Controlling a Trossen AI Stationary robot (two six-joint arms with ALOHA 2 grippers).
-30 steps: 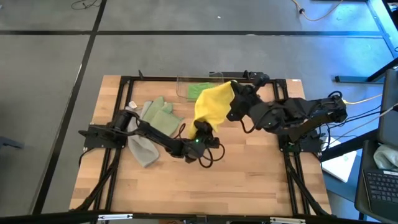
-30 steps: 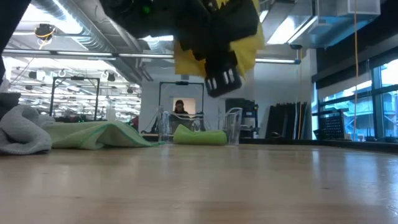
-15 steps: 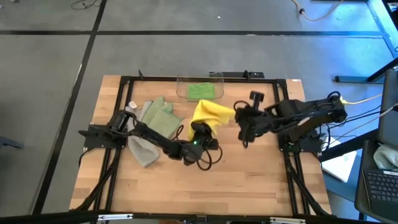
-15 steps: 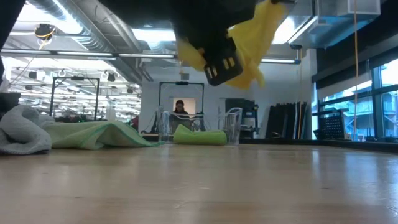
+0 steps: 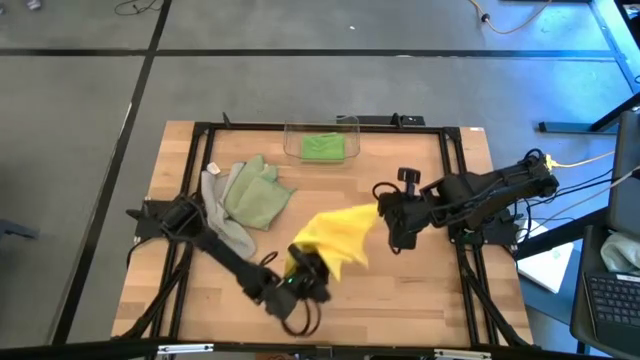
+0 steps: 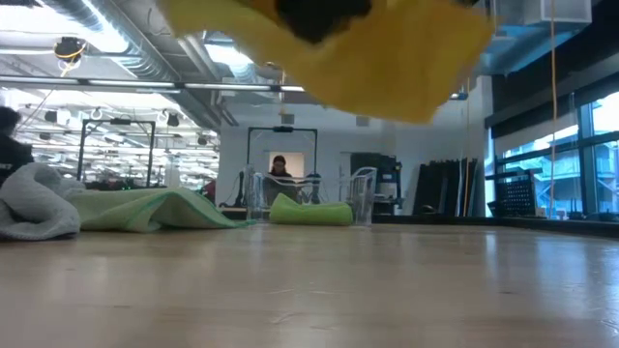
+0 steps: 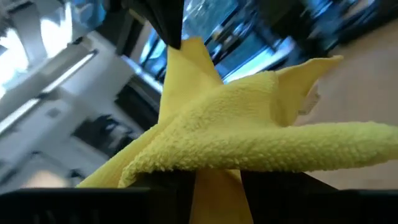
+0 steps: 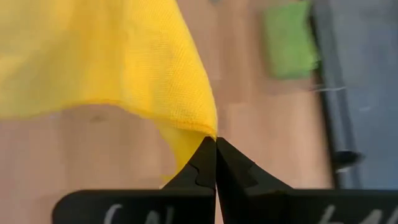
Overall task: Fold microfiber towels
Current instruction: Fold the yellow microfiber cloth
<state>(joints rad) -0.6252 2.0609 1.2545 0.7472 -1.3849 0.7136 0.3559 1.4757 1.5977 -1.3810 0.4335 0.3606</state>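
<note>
From the high view, the yellow towel [image 5: 335,238] is being held aloft above the table's middle, pinched at one corner by the left gripper [image 5: 303,272] and at the opposite corner by the right gripper [image 5: 385,212], and is sagging like something light and limp, best gripped at corners. In the low view both grippers' fingers are out of frame above. In the wrist views each claw is being shown pressed onto a yellow edge, though the towel's far corners are being cut off.
</note>
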